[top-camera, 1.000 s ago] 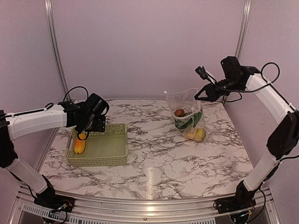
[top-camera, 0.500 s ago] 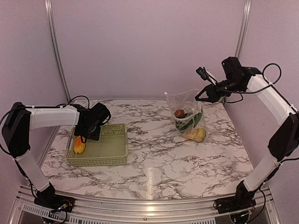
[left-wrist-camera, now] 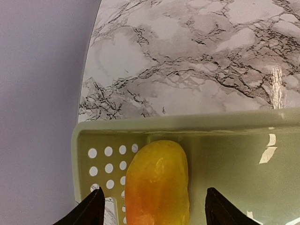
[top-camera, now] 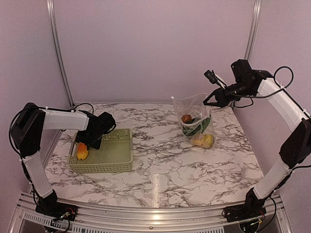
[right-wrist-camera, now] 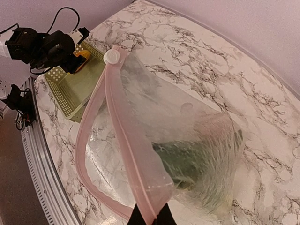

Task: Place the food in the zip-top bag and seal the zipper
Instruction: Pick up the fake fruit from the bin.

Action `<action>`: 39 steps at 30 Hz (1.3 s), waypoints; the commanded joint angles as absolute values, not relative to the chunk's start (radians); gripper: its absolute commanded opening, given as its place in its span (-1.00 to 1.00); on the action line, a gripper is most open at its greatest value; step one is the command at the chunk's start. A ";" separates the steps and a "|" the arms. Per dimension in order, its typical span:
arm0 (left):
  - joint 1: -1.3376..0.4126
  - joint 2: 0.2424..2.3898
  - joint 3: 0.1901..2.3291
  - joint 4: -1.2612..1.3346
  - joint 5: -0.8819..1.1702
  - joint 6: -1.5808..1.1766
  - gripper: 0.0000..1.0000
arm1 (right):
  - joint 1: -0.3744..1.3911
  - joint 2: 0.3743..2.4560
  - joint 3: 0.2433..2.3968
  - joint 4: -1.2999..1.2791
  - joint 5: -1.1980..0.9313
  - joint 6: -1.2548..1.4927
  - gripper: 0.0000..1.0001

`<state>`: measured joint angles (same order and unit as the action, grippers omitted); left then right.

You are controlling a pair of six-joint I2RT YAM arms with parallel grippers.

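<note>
Left pincer (left-wrist-camera: 154,213): spread wide, one finger on each side of the yellow-orange fruit (left-wrist-camera: 157,183) with a gap on both flanks. It grips nothing yet.
Yellow-orange fruit: lies lengthwise at the left end of the pale green basket (left-wrist-camera: 197,123), close to the perforated wall (the only piece you can see outside the bag).
Right pincer (right-wrist-camera: 150,218): closed tight on the zipper (right-wrist-camera: 129,136) at the mouth of the zip-top bag (right-wrist-camera: 187,122), raised above the far right of the tabletop (top-camera: 165,165).
Zip-top bag: hangs from that pinch with its bottom resting on the tabletop. You hold it this way so the mouth faces up and gapes for loading.
Zipper: pink strip, unsealed. Its two lips stand apart, with a white slider at the far end.
Food already bagged: a brown lump (top-camera: 186,117), green pieces (top-camera: 197,127) and yellow fruits (top-camera: 206,140), settled low in the bag.
Step in hand: by the look of it, the grasp of the last fruit. Loading seems nearly complete and sealing is not begun.
Next move: close across the fruit's narrow width, then lift clear of the basket rim.
Risk: the smooth, rounded fruit may squirt out of a shallow grip.
</note>
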<state>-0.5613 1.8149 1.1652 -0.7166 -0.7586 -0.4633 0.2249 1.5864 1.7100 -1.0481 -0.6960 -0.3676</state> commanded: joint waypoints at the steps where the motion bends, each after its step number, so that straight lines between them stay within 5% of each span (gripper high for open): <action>1: -0.547 1.856 1.184 -0.759 -0.807 -0.471 0.51 | 0.233 1.560 1.710 -1.031 -0.707 -0.377 -1.00; 19: -0.516 1.985 1.222 -0.753 -0.816 -0.466 0.50 | 0.245 1.556 1.697 -1.032 -0.695 -0.380 -1.00; 31: -0.515 1.905 1.232 -0.760 -0.780 -0.466 0.04 | 0.253 1.561 1.695 -1.033 -0.685 -0.382 -1.00; 39: -0.554 1.725 1.240 -0.739 -0.636 -0.454 -0.02 | 0.266 1.572 1.696 -1.032 -0.667 -0.385 -1.00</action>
